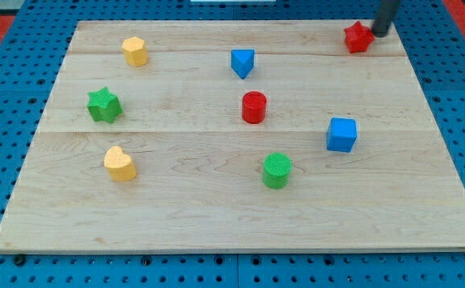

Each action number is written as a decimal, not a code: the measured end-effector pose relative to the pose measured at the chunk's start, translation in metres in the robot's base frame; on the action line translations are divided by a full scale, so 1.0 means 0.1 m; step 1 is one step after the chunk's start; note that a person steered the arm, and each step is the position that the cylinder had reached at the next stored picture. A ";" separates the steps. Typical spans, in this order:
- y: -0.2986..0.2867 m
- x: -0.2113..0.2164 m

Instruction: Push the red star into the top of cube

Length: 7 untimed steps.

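Observation:
The red star [358, 37] lies near the top right corner of the wooden board [176, 208]. The blue cube [342, 134] sits well below it, at the board's right middle. My tip [380, 34] is at the star's right side, touching or almost touching it. The rod rises out of the view's top.
A blue triangular block [242, 62] and a yellow hexagonal block [135, 51] lie near the top. A red cylinder [254, 107] is at centre, a green cylinder [277, 170] below it. A green star [103, 105] and a yellow heart [119, 164] lie at the left.

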State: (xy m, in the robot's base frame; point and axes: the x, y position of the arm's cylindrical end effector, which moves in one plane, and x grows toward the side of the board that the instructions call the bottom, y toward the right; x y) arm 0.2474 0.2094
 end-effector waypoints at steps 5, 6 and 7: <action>0.24 0.39; 0.32 0.39; 0.32 0.39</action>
State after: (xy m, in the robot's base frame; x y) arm 0.2865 0.2417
